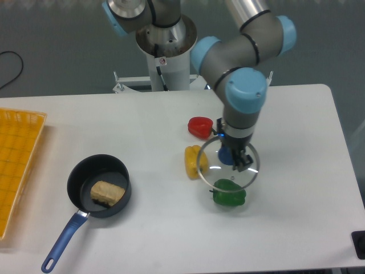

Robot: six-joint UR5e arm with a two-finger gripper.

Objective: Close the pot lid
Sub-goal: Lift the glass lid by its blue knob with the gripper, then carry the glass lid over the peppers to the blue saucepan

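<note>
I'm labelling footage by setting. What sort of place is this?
Most likely a robotics lab, not a kitchen: an arm on a pedestal, its tool holding the pot lid above toy-like peppers on a plain white table.

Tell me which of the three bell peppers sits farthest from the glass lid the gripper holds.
The red bell pepper: it lies clear of the round glass pot lid, while the yellow bell pepper and green bell pepper both show partly through the glass.

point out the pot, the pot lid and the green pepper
pot (85,174), fixed camera view, on its dark left rim
pot lid (212,171), fixed camera view, on the clear glass left of the knob
green pepper (230,197), fixed camera view, on its body below the lid
</note>
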